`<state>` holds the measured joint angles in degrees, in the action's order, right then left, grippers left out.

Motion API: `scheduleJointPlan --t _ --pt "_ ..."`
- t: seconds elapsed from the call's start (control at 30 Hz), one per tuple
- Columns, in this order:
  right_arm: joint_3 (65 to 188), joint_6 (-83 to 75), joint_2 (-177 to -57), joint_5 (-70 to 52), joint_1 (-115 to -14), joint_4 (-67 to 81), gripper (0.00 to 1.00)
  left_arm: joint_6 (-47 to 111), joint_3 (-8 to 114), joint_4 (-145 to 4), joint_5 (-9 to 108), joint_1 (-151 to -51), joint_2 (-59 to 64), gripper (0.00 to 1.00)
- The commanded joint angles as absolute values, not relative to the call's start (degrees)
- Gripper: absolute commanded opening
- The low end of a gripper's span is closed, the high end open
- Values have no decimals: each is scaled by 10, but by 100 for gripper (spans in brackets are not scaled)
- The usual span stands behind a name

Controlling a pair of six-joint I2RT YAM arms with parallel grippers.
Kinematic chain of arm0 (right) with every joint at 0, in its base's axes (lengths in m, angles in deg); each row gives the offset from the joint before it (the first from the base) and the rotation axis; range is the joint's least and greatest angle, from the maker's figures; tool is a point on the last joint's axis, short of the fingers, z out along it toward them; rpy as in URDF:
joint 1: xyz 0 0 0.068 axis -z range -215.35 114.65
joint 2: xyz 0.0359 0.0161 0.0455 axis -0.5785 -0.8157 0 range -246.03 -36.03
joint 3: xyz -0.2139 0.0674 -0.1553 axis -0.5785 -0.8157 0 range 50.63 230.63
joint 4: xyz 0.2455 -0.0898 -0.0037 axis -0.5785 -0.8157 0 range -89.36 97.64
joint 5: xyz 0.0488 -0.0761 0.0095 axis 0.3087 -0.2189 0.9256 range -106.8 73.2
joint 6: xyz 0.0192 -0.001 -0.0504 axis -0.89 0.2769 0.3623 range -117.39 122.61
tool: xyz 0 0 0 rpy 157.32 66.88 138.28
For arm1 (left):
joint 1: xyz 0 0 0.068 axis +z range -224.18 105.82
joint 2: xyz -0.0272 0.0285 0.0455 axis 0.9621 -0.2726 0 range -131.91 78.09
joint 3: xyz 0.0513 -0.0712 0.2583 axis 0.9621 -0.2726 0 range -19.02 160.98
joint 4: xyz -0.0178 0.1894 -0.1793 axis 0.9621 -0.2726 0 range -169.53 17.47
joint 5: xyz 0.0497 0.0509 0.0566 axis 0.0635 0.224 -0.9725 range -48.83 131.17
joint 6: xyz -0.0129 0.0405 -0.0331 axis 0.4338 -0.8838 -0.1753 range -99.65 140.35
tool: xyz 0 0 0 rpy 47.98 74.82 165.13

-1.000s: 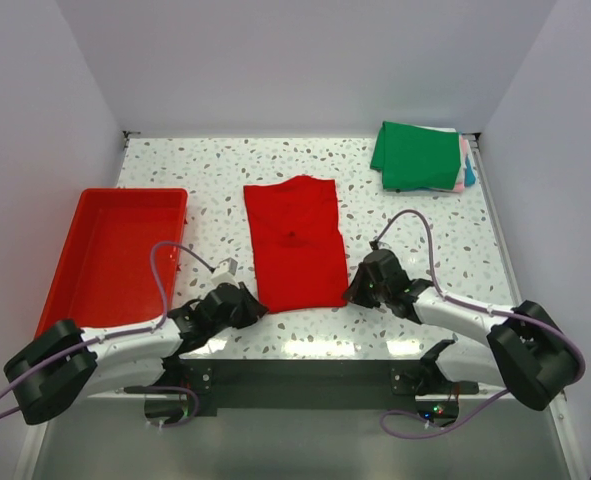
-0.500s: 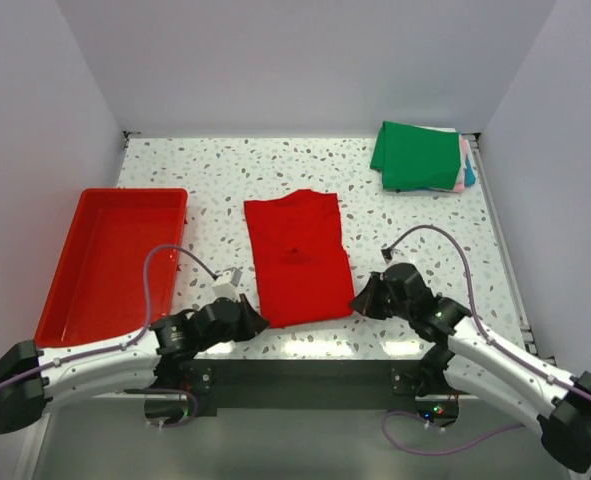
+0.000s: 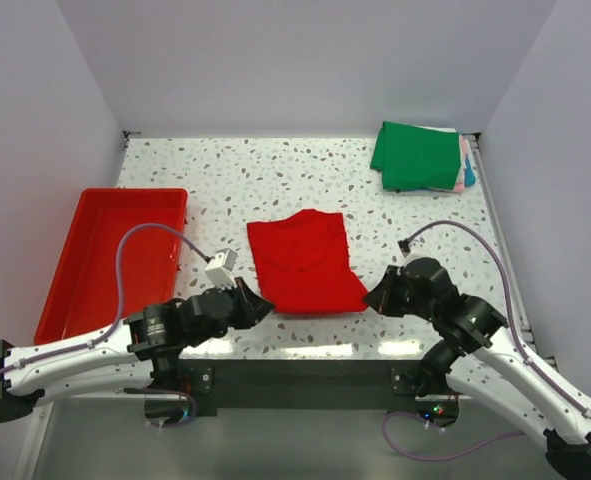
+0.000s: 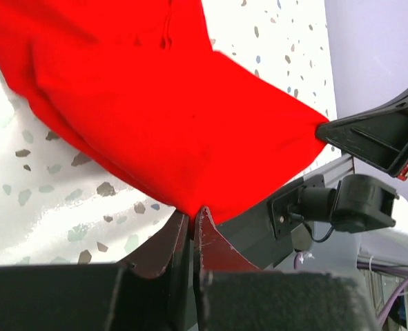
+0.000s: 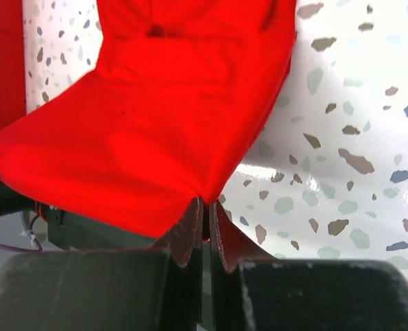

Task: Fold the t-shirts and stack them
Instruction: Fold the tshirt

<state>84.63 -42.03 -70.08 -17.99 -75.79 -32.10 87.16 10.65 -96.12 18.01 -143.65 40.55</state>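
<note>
Left pincer (image 3: pixel 263 303), right pincer (image 3: pixel 373 300) each clamp red t-shirt (image 3: pixel 300 260) near corner

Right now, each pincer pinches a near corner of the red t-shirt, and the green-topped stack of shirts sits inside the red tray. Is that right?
No. The top external view shows the green-topped stack on the table, far right corner, not in the red tray. The left pincer and right pincer do each pinch a near corner of the red t-shirt.

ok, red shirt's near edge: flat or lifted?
Lifted: left gripper and right gripper each pinch a near corner of the red shirt, raised off the table.
</note>
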Motion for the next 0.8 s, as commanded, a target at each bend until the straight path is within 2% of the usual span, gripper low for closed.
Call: scheduleJointPlan --t 0.0,0.23,0.4,0.77 --pt "889 -389 -729 -220 -758 -343 0 854 144 -1000 124 -1440 395 0" --pt "985 -352 -865 -251 -753 -281 0 820 218 -1000 71 -1406 335 0" --pt "1079 -315 -995 -209 -697 -235 0 730 244 -914 170 -1272 276 0" --pt "1284 -280 -1251 -114 -596 -196 0 657 350 -797 333 -1063 70 0"
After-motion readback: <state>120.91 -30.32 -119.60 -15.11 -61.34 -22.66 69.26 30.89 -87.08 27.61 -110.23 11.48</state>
